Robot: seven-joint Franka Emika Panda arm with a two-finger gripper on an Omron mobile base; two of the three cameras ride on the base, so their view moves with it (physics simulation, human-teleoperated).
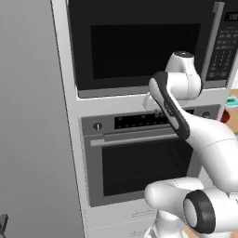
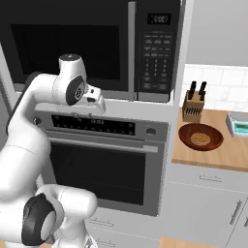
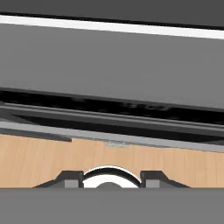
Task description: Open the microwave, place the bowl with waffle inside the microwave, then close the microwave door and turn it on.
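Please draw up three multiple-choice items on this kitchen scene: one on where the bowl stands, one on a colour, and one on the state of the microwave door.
1. Where is the bowl?
A. inside the microwave
B. on the wooden counter beside the knife block
C. on the floor

2. What colour is the bowl?
A. dark reddish-brown
B. white
C. bright blue

3. How is the microwave door?
A. swung wide open
B. taken off
C. shut

Answers:
1 B: the right base view shows it on the wooden counter, just in front of the knife block, with the waffle in it.
2 A: its rim and wall are dark reddish-brown.
3 C: the door lies flush with the microwave, its handle next to the keypad.
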